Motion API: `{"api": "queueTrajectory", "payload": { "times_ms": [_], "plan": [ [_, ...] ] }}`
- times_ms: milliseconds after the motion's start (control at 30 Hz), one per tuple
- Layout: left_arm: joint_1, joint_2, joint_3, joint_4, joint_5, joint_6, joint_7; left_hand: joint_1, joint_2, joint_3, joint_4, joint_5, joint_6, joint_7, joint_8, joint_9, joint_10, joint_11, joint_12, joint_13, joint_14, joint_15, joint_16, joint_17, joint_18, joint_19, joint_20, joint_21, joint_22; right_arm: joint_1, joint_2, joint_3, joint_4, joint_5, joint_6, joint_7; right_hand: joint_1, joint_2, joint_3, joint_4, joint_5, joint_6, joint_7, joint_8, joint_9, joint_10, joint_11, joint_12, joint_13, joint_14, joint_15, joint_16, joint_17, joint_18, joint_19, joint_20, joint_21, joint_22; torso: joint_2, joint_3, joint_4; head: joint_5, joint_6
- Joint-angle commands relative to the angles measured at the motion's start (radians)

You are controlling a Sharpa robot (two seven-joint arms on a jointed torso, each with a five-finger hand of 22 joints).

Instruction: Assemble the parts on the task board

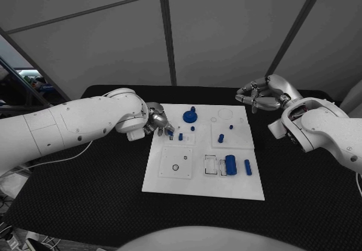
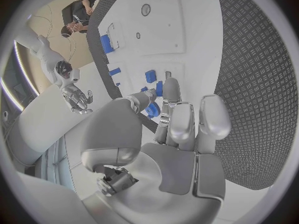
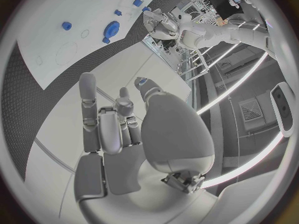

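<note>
Board: I see the white task board (image 1: pixel 198 180) lying in the middle of the black table (image 1: pixel 90 188), its long side running away from me

Left hand: my left hand (image 1: pixel 159 123) hangs over the board's left edge near the far end, fingers pointing down; in the left wrist view the fingertips (image 2: pixel 171 87) reach toward small blue parts, and I cannot tell whether they pinch one or merely touch

Right hand: my right hand (image 1: pixel 260 94) is raised off the board beyond its far right corner, fingers curled loosely inward and holding nothing I can make out

Parts, far end: a round blue part (image 1: pixel 190 116) stands near the board's far edge, with a small blue peg (image 1: pixel 180 136) just beside the left hand's fingers and another blue peg (image 1: pixel 220 138) toward the middle

Parts, near end: a thick blue cylinder (image 1: pixel 230 164) lies on the board's right side, a slimmer blue pin (image 1: pixel 247 167) just beside it
</note>
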Motion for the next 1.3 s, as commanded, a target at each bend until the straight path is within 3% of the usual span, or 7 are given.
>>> {"api": "queueTrajectory", "payload": {
  "times_ms": [33, 333, 800, 1300],
  "plan": [
    [-0.008, 0.000, 0.000, 0.013, -0.102, -0.062, 0.010, -0.012, -0.001, 0.143, -0.136, 0.004, 0.001, -0.006, 0.006, -0.001, 0.038, -0.030, 0.004, -0.002, 0.005, -0.007, 0.003, 0.001, 0.030, 0.009, 0.001, 0.005, 0.002, 0.001, -0.001, 0.001, 0.001, -0.002, 0.007, 0.002, 0.008, -0.005, 0.003, 0.003, 0.003, -0.007, 0.000, 0.003, 0.001, -0.005, -0.001, -0.001, 0.000, 0.016, -0.006, -0.005, 0.001, 0.018, -0.003, 0.000, -0.004, -0.001, 0.002, 0.0000, -0.0021, 0.003, -0.001],
    [-0.021, 0.001, 0.000, 0.023, -0.160, -0.069, 0.008, -0.021, -0.005, 0.156, -0.142, 0.006, 0.002, -0.008, 0.015, -0.005, 0.043, -0.032, 0.005, -0.003, 0.005, -0.008, 0.002, 0.001, 0.027, 0.015, 0.000, 0.013, 0.012, 0.001, -0.002, 0.001, 0.001, -0.002, 0.011, 0.000, 0.009, -0.006, 0.004, 0.003, 0.007, -0.008, -0.001, 0.005, 0.002, -0.006, -0.001, -0.002, -0.002, 0.016, -0.006, -0.005, 0.001, 0.018, -0.003, -0.001, -0.005, -0.003, 0.003, 0.0003, -0.0026, 0.003, -0.001],
    [-0.024, 0.004, 0.000, 0.029, -0.180, -0.006, -0.008, -0.031, -0.010, 0.172, -0.151, 0.013, 0.003, -0.010, 0.026, -0.010, 0.049, -0.034, 0.008, -0.004, 0.005, -0.010, 0.003, 0.002, 0.025, 0.022, -0.002, 0.024, 0.023, 0.001, -0.002, 0.001, 0.001, -0.002, 0.013, 0.000, 0.010, -0.006, 0.005, 0.004, 0.010, -0.009, -0.001, 0.006, 0.002, -0.006, -0.001, -0.002, -0.001, 0.016, -0.006, -0.005, 0.001, 0.018, -0.002, -0.001, -0.005, -0.002, 0.002, 0.0008, -0.0028, 0.004, -0.008],
    [-0.027, 0.006, -0.001, 0.036, -0.184, 0.019, -0.011, -0.037, -0.013, 0.178, -0.157, 0.018, 0.003, -0.011, 0.032, -0.012, 0.053, -0.034, 0.012, 0.000, 0.005, -0.010, 0.002, 0.002, 0.024, 0.023, -0.002, 0.026, 0.026, 0.001, -0.002, 0.001, 0.000, -0.002, 0.017, 0.000, 0.010, -0.006, 0.005, 0.004, 0.010, -0.009, -0.001, 0.006, 0.002, -0.006, -0.001, -0.002, -0.001, 0.016, -0.006, -0.005, 0.001, 0.018, -0.002, -0.001, -0.005, -0.002, 0.002, 0.0009, -0.0024, 0.003, -0.011]
  ]
}}
